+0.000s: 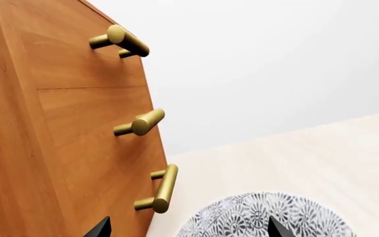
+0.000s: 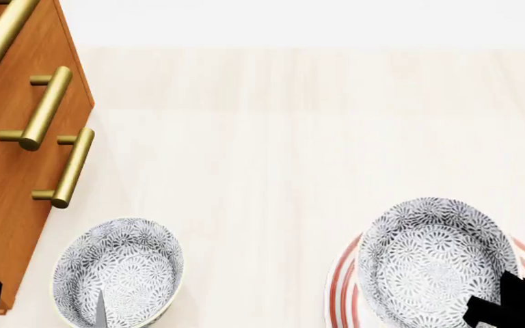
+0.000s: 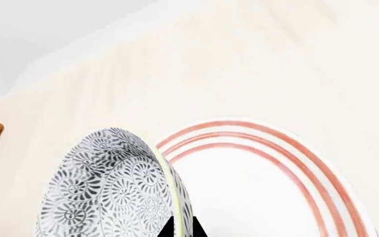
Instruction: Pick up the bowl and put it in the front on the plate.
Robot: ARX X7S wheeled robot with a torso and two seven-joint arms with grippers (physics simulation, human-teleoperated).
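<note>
A grey-blue floral bowl [image 2: 431, 256] hangs over the white plate [image 2: 338, 294] with red rings at the front right. My right gripper [image 2: 491, 311] is shut on its near rim. In the right wrist view, the gripper [image 3: 183, 229] has one black fingertip on each side of the bowl [image 3: 110, 187] wall, and the plate [image 3: 275, 197] lies just beyond. I cannot tell whether bowl and plate touch. A second identical bowl [image 2: 117, 273] stands at the front left. My left gripper [image 2: 44, 311] is open above it, one fingertip over that bowl [image 1: 268, 215], and nothing is held between the tips [image 1: 189, 229].
A wooden drawer cabinet [image 2: 7, 171] with brass bar handles [image 2: 48, 106] stands at the left edge, close beside the left bowl and left gripper; it also fills one side of the left wrist view [image 1: 45, 123]. The pale wooden tabletop [image 2: 272, 157] runs back to a white wall.
</note>
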